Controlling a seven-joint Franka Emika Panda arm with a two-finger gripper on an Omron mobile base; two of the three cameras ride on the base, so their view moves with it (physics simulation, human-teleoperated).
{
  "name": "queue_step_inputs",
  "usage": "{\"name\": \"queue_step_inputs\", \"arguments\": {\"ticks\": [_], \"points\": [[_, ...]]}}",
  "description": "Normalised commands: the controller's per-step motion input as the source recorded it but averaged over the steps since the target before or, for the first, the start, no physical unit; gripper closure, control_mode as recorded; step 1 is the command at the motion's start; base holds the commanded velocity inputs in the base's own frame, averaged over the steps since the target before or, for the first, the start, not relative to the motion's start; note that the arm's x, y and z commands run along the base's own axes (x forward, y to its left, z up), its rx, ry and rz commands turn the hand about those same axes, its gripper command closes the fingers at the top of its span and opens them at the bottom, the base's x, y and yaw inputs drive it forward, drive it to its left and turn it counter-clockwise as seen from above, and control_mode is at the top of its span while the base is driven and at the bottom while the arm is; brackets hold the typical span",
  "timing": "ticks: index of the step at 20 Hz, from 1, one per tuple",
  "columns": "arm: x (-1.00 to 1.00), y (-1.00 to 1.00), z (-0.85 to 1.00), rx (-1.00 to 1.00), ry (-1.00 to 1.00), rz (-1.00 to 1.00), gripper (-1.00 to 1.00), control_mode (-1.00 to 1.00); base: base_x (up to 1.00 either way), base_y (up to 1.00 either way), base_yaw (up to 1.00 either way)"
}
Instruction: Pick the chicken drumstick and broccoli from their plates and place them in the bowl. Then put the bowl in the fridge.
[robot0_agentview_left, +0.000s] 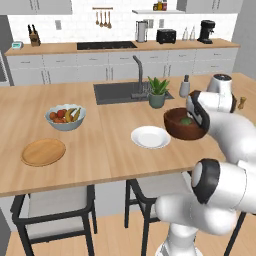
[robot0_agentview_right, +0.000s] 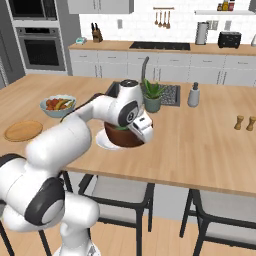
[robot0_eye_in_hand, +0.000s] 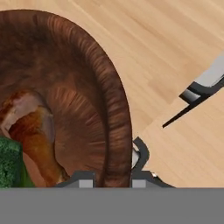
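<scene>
The bowl (robot0_eye_in_hand: 65, 87), right of the 2 bare plates (robot0_agentview_left: 150, 137), holds the drumstick (robot0_eye_in_hand: 37, 140) and broccoli (robot0_eye_in_hand: 8, 164), its rim pinched by the gripper (robot0_eye_in_hand: 113, 181), leaving, I judge, only the fridge.

The long light wooden bench (robot0_agentview_left: 100, 155) carries the rest. My landmark is the dark inset sink (robot0_agentview_left: 120, 92) with its grey curved faucet (robot0_agentview_left: 137, 75). Just in front of the sink's right part stands a green leafy plant in a grey-green pot (robot0_agentview_left: 157, 92), and further right a small grey soap dispenser bottle (robot0_agentview_left: 185, 87). Left of the sink and nearer me sits a pale blue-grey bowl of fruit (robot0_agentview_left: 65, 117). Well right of the sink, two small wooden shakers (robot0_agentview_right: 245, 123) stand side by side. Black-framed stools with grey seats (robot0_agentview_left: 55, 205) are tucked below the bench edge.
</scene>
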Motion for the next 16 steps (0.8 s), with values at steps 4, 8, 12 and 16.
{"name": "queue_step_inputs", "arguments": {"ticks": [4,8,12,16], "points": [[-0.14,0.61,0.84,0.03,0.13,-0.24,1.00,-1.00,0.00,0.00,0.00],[-0.26,0.54,0.74,0.07,0.08,-0.26,1.00,-1.00,0.00,0.00,0.00],[-0.39,0.64,0.51,0.06,0.00,-0.28,1.00,-1.00,0.00,0.00,0.00],[-0.54,0.66,0.17,0.01,0.00,-0.25,1.00,-1.00,0.00,0.00,0.00]]}}
